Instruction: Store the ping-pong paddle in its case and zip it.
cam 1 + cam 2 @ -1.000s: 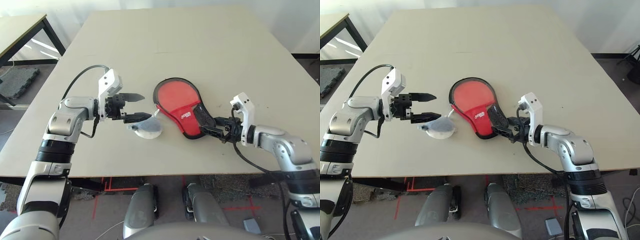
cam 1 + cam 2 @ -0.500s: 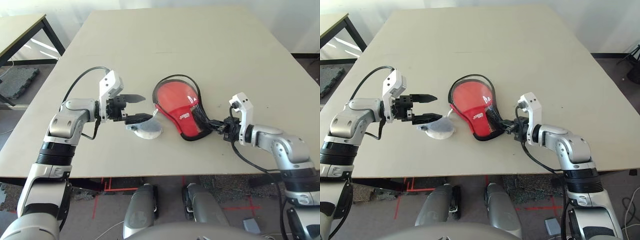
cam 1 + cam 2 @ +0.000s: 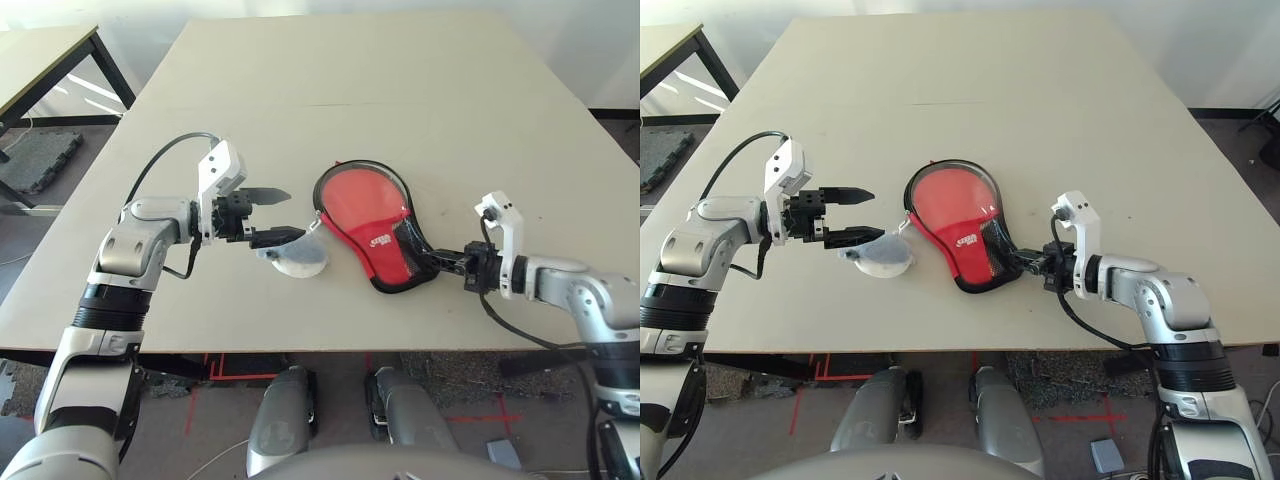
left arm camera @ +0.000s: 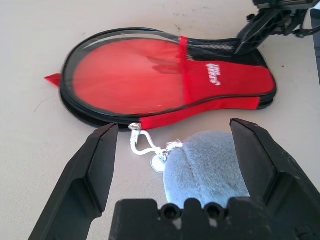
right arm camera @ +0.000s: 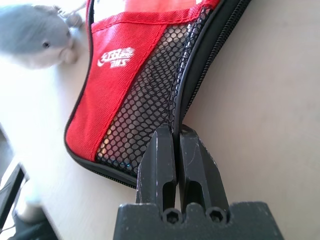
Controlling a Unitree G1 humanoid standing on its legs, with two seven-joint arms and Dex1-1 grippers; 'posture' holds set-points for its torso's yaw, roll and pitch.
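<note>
Right pincer (image 5: 179,131) clamps rim of case (image 5: 107,110); left pincer (image 4: 175,125) stands apart, near plush toy (image 4: 202,167). Paddle (image 4: 125,75) seems inside; zipping probably remains.

The case (image 3: 370,225) lies on the table (image 3: 480,120). Plush toy (image 3: 302,262) rests just left of the case; side table (image 3: 35,60) stands well apart, farther left.

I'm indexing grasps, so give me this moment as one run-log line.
right gripper: jaws shut on rim of red-and-black fabric paddle case | left gripper: jaws open, empty | case: on table
</note>
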